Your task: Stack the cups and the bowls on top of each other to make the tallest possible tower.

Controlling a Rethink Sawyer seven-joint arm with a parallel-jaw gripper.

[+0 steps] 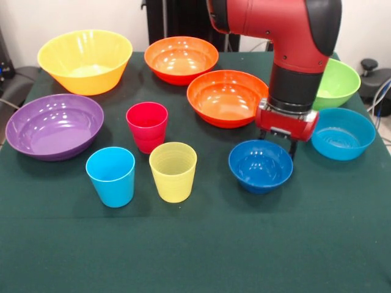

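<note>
Three cups stand upright at the front left: red-pink (147,126), light blue (111,176) and yellow (173,171). The small dark blue bowl (261,165) sits right of them, with the lighter blue bowl (343,133) further right. My gripper (278,143) hangs just behind the dark blue bowl's far rim, open and holding nothing. Two orange bowls (181,59) (225,97), the large yellow bowl (85,61), the purple bowl (54,125) and the lime green bowl (336,82), partly hidden by the arm, ring the back. Each piece stands alone; no tower is in view.
A dark green cloth (201,244) covers the table. The red and black arm (293,55) comes down over the right half, in front of the green bowl. Cables and dark equipment lie beyond the table's edges.
</note>
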